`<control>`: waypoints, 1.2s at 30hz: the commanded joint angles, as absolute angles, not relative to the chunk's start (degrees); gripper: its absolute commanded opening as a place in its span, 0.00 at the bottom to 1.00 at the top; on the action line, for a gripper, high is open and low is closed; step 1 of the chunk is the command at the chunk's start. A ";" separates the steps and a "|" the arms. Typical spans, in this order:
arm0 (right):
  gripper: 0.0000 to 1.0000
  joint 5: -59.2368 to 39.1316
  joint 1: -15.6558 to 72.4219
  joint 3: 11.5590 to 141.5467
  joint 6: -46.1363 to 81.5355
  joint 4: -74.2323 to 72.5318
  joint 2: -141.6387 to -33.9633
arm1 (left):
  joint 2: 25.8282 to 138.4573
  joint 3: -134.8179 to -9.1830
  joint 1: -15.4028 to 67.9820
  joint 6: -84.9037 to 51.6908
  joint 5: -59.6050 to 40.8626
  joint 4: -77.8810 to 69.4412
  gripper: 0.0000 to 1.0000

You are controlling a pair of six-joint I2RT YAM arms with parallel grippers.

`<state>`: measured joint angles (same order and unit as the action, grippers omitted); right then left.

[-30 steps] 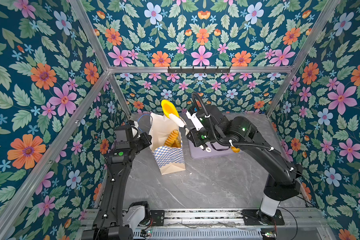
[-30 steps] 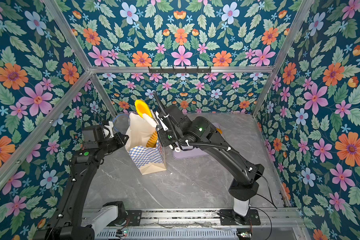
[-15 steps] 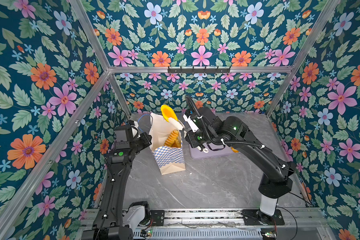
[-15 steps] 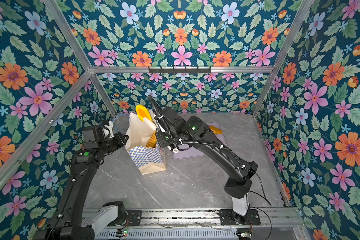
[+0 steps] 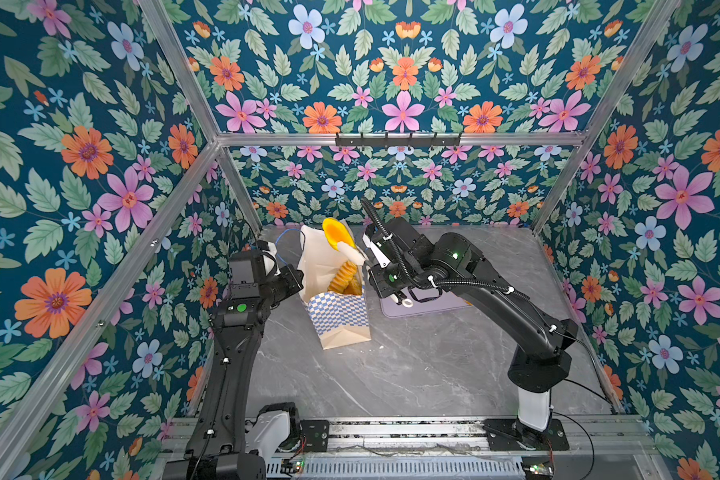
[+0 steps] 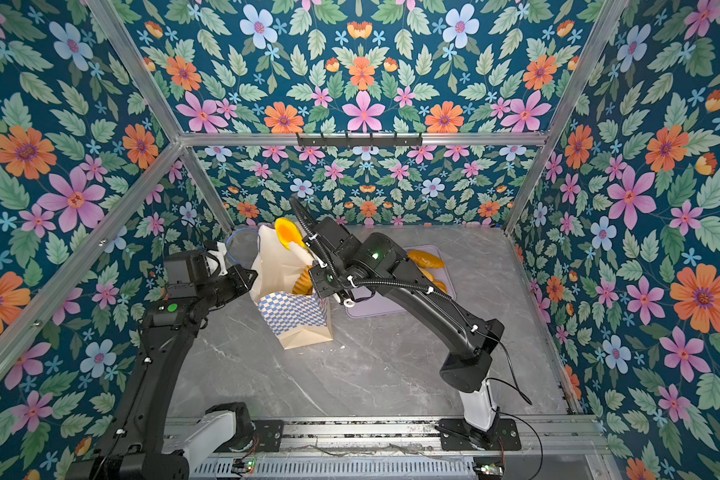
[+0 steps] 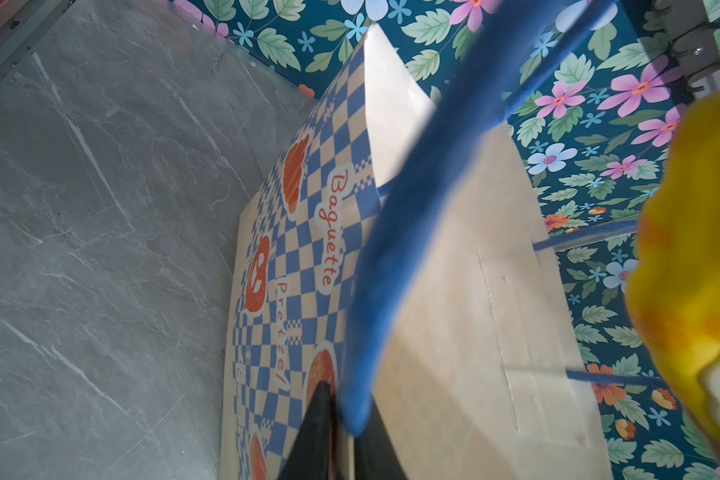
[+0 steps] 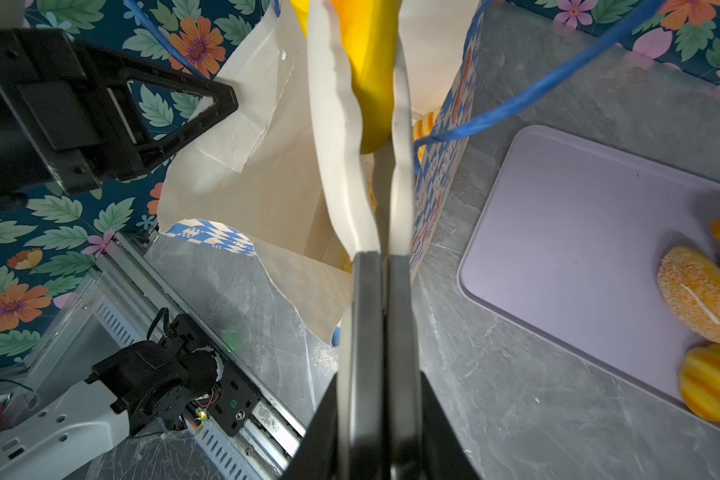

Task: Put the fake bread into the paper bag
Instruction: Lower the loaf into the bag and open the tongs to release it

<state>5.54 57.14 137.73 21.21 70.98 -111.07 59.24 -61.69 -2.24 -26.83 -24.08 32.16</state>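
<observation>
While the left gripper (image 5: 298, 276) pinches the paper bag (image 5: 341, 311) by its rim near the tabletop's (image 5: 412, 365) back-left corner, the right gripper (image 5: 352, 252) clamps a yellow fake bread (image 5: 334, 232), long axis running beyond the jaws, above the open mouth; the drop likely lies straight below.

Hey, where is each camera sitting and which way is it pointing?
Top views: high at the front, looking down and back at table, bag, tray; left arm and right arm show.
Left wrist: on the left arm, looking along the left fingers at the bag's chequered side.
Right wrist: on the right arm, looking along the right fingers, shut on bread above the open bag; left fingers show too.
Shared: both wrist views catch bag and bread.
</observation>
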 commanded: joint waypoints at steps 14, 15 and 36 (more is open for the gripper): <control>0.33 3.71 57.19 138.67 21.85 72.61 -113.16 | 58.87 -61.54 -2.30 -26.71 -24.04 32.12 0.14; 0.34 3.63 57.21 138.73 21.87 72.74 -113.27 | 58.87 -61.59 -2.29 -26.72 -23.97 32.08 0.14; 0.43 3.69 57.28 139.08 22.14 72.69 -112.29 | 58.88 -61.35 -2.28 -26.63 -23.91 32.08 0.14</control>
